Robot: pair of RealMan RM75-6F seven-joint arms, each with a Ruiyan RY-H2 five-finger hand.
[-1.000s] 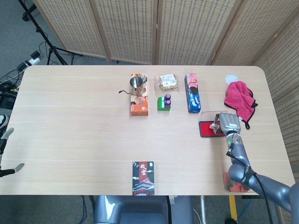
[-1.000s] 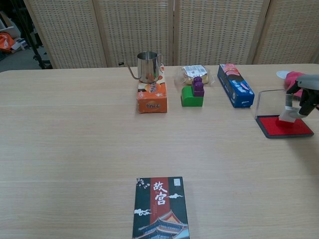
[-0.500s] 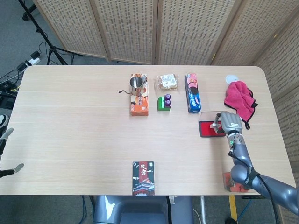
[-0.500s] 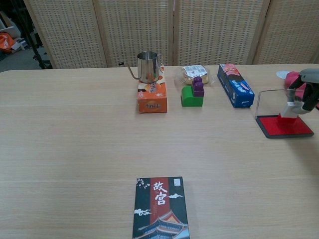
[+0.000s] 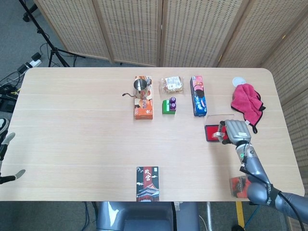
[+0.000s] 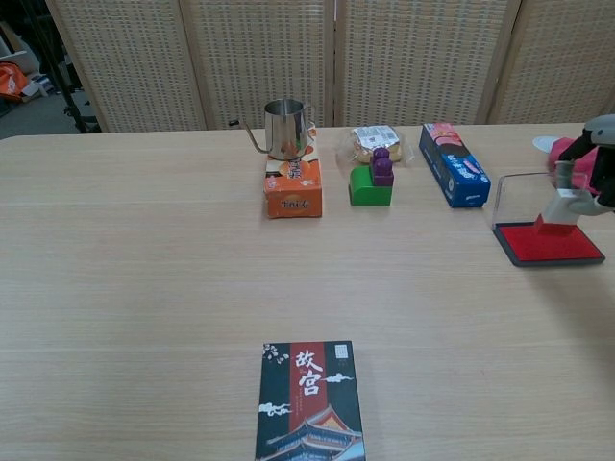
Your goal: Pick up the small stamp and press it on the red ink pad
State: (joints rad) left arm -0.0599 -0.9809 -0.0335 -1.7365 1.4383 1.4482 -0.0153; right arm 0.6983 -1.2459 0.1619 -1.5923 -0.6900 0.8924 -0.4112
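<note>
The red ink pad (image 6: pixel 530 246) lies at the right of the table, its clear lid (image 6: pixel 509 197) standing open behind it. The small stamp (image 6: pixel 558 215), pale with a red base, is held upright just above the pad's right half. My right hand (image 6: pixel 588 163) grips the stamp's top from the right. In the head view the same right hand (image 5: pixel 235 131) covers most of the stamp, beside the ink pad (image 5: pixel 211 134). My left hand (image 5: pixel 7 138) shows only at the far left edge, fingers apart and holding nothing.
A blue biscuit box (image 6: pixel 454 163) lies left of the pad and a pink cloth (image 5: pixel 246 102) behind it. Further left are green and purple blocks (image 6: pixel 372 181), a snack bag (image 6: pixel 376 140), a steel kettle (image 6: pixel 284 129) on an orange box (image 6: pixel 292 190), and a dark box (image 6: pixel 309 400) near the front edge.
The right hand has drawn slightly toward me with the stamp. The stamp, down on the pad before, now has its base lifted off the red surface.
</note>
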